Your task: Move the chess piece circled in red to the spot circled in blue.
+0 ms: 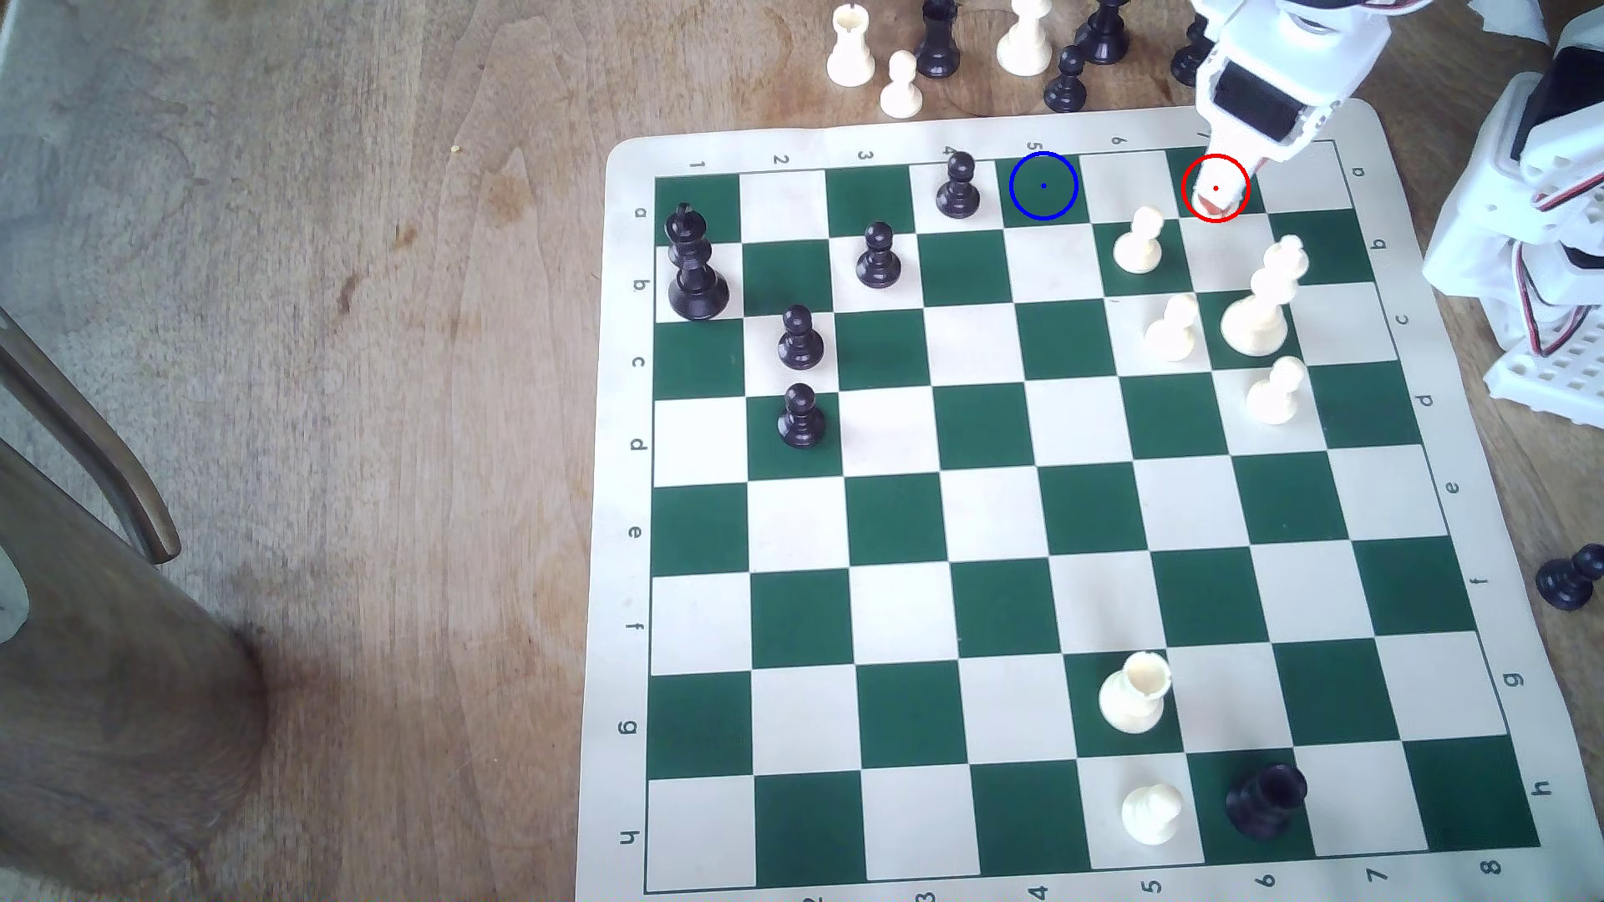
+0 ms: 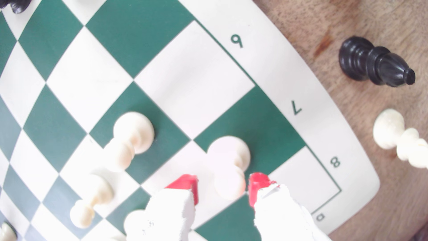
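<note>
The chess piece, a cream pawn [image 2: 228, 153], stands upright on a dark green square by the board's 7 label. In the exterior view the red ring [image 1: 1215, 187] marks that square, and the arm covers most of the pawn there. My gripper [image 2: 223, 183] [image 1: 1213, 201] is lowered over it and open. Its red-tipped fingers [image 2: 188, 185] flank the pawn's ball head, with a clear gap on one side and a near touch on the other. The spot [image 1: 1043, 186], a green square with a blue ring, lies two squares toward the exterior view's left and is bare.
A black pawn [image 1: 958, 186] stands right beside the spot. Cream pawns [image 1: 1138, 243] [image 1: 1172, 328] and the tall cream king [image 1: 1263, 299] crowd the squares nearer the camera than the gripper. Spare pieces [image 1: 1068, 82] stand off the board's far edge, among them a black bishop [image 2: 375, 62].
</note>
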Motion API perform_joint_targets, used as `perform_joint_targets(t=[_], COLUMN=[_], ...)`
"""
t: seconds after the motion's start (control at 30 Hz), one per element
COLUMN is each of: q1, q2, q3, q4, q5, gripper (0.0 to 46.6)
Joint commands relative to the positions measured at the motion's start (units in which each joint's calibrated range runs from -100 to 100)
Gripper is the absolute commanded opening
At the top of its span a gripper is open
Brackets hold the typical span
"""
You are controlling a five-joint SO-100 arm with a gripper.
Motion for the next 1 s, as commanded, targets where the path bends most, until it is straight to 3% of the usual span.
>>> perform_joint_targets(t=[0.0, 0.4, 0.63, 0.73, 0.97], q1=[0.5, 0.7, 0.4, 0.2, -0.4], q2=[-0.3, -0.8, -0.9, -0.9, -1.6], q3=[-0.2, 0.3, 0.4, 0.5, -0.5], q4=[-1.6, -2.7, -2.7, -2.8, -1.9], q5=[0.2, 0.3, 0.3, 0.1, 0.0], gripper=[11.0, 9.4, 5.3, 0.2, 0.2])
